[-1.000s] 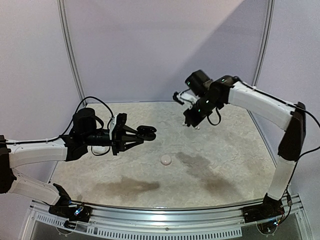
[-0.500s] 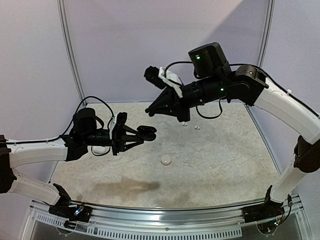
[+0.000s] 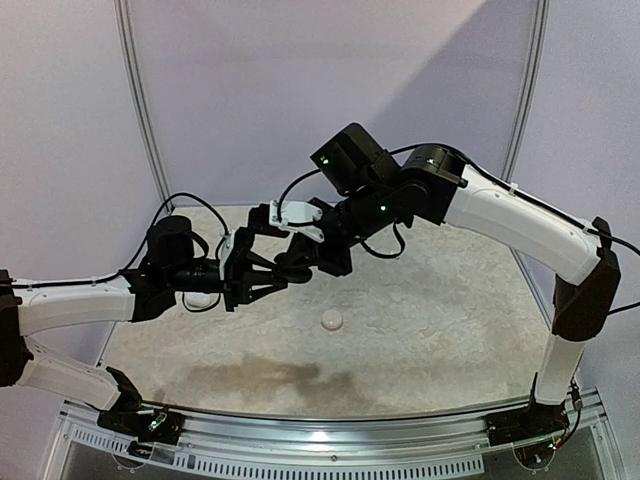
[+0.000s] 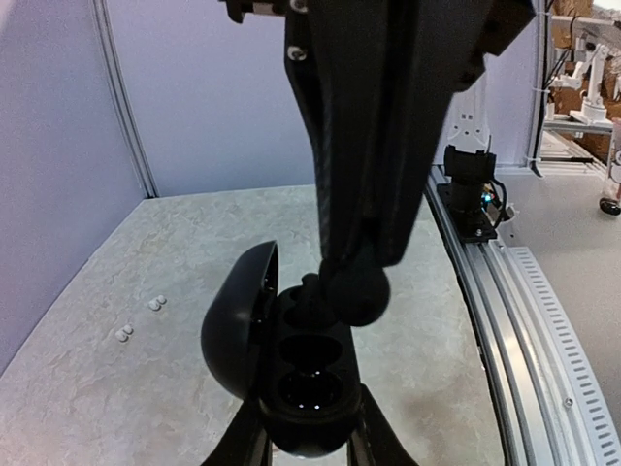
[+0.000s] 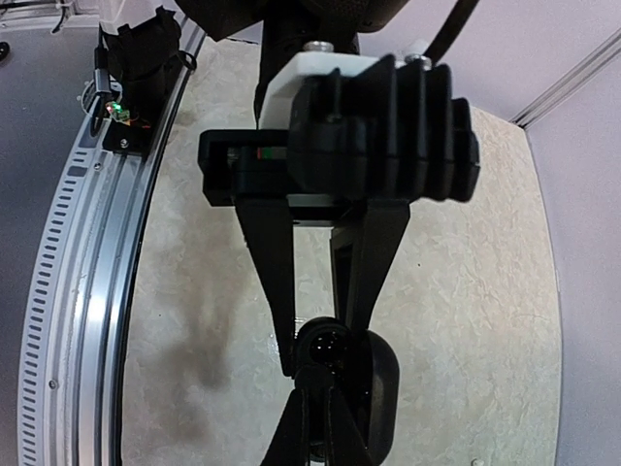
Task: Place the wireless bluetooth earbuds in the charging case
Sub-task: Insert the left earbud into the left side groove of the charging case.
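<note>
Case (image 4: 309,383): black, lid open, aloft over surface (image 4: 87,408), clenched in left claw (image 4: 310,417).
Right claw (image 5: 312,351): clenched, tips hanging over wells, blocking them.
Earbuds: whether right claw carries one cannot be told.
Nearby: white rounded case (image 3: 330,320).

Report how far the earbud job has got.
Done: the left gripper holds the black charging case with its lid swung open. In hand: the right gripper, shut, has its tip at the case's sockets; whether it carries a bud cannot be told. Left: the sockets in view look empty, and small white rests lie on the table.
</note>
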Robot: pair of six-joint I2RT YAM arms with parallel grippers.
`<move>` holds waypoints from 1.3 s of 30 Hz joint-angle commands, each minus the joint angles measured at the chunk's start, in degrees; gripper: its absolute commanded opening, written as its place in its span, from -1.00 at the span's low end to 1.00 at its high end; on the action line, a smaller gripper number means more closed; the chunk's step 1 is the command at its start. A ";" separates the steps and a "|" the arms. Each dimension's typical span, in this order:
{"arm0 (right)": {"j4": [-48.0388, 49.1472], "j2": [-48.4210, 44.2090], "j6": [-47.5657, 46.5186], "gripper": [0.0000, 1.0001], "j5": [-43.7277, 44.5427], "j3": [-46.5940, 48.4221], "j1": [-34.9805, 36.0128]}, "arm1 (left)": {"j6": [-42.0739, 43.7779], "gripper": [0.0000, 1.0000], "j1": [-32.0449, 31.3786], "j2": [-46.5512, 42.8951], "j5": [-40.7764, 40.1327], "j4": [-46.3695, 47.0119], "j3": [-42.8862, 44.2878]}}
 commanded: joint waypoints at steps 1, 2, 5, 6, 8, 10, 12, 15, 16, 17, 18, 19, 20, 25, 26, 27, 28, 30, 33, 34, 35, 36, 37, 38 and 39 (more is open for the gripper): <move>-1.47 2.03 -1.62 -1.00 3.42 1.81 0.11 | 2.08 -1.00 -1.09 -0.12 1.00 -1.15 1.25; -1.33 2.28 -1.74 -1.00 3.42 1.82 0.11 | 2.23 -1.00 -1.09 -0.10 1.05 -1.15 1.25; -0.85 2.72 -2.26 -1.00 3.42 1.78 0.06 | 2.42 -1.00 -1.25 0.10 1.16 -0.90 1.26; -0.85 2.96 -2.42 -1.00 3.42 1.82 0.08 | 2.44 -1.00 -1.26 0.07 1.15 -0.83 1.25; -0.81 3.29 -2.87 -1.00 3.36 1.86 0.12 | 2.30 -1.00 -1.34 0.12 1.07 -0.80 1.34; -0.53 3.53 -3.02 -1.00 3.52 1.86 0.09 | 2.30 -1.00 -1.35 0.15 1.10 -0.68 1.34; -0.24 3.67 -3.17 -1.00 3.89 1.79 0.07 | 2.27 -1.00 -1.35 0.25 1.15 -0.55 1.27; -0.09 4.00 -3.25 -1.00 4.27 1.81 0.06 | 2.04 -1.00 -1.46 0.27 1.13 -0.22 1.19; -0.14 4.19 -3.28 -1.00 4.55 1.79 0.06 | 1.96 -1.00 -1.44 0.31 1.16 -0.05 1.17; -0.13 4.32 -3.36 -1.00 5.06 1.81 0.10 | 2.02 -1.00 -1.44 0.31 1.13 0.10 1.09; -0.12 4.51 -3.38 -1.00 5.32 1.74 0.08 | 2.01 -1.00 -1.44 0.32 1.07 0.20 1.08; -0.13 4.55 -3.46 -0.99 5.46 1.80 0.08 | 1.95 -1.00 -1.44 0.33 1.08 0.31 1.00; -0.02 4.68 -3.54 -0.98 5.64 1.77 0.10 | 1.92 -1.00 -1.44 0.36 1.13 0.46 0.99; 0.14 5.08 -4.06 -0.91 5.79 1.88 0.06 | 1.66 -1.00 -1.44 0.34 0.81 1.16 0.82; 0.06 5.15 -4.17 -0.90 5.75 1.84 0.10 | 1.58 -1.00 -1.49 0.34 0.81 1.28 0.75; -0.06 5.29 -4.25 -0.90 5.65 1.88 0.13 | 1.50 -1.00 -1.45 0.38 0.67 1.49 0.73; -0.24 5.41 -4.32 -0.90 5.55 1.80 0.12 | 1.38 -1.00 -1.44 0.36 0.60 1.62 0.68; -0.53 5.61 -4.52 -0.90 5.68 1.71 0.11 | 1.34 -1.00 -1.45 0.32 0.40 1.82 0.59; -0.84 5.69 -4.69 -0.82 5.99 1.56 0.08 | 1.33 -1.00 -1.44 0.36 0.44 2.04 0.49; -0.76 5.78 -4.70 -0.78 6.09 1.68 0.07 | 1.33 -1.00 -1.44 0.47 0.47 2.19 0.47; -0.45 5.86 -4.66 -0.73 6.16 1.76 0.07 | 1.33 -1.00 -1.44 0.49 0.55 2.40 0.46; -0.23 5.91 -4.54 -0.69 6.29 1.78 0.07 | 1.34 -1.00 -1.44 0.54 0.53 2.43 0.47; 0.03 5.84 -4.38 -0.62 6.33 1.86 0.07 | 1.33 -1.00 -1.44 0.60 0.61 2.45 0.46; 0.29 5.80 -4.15 -0.56 6.40 1.89 0.06 | 1.33 -1.00 -1.44 0.57 0.56 2.33 0.48; 0.44 5.73 -3.90 -0.53 6.44 1.88 0.12 | 1.35 -1.00 -1.44 0.50 0.56 2.17 0.40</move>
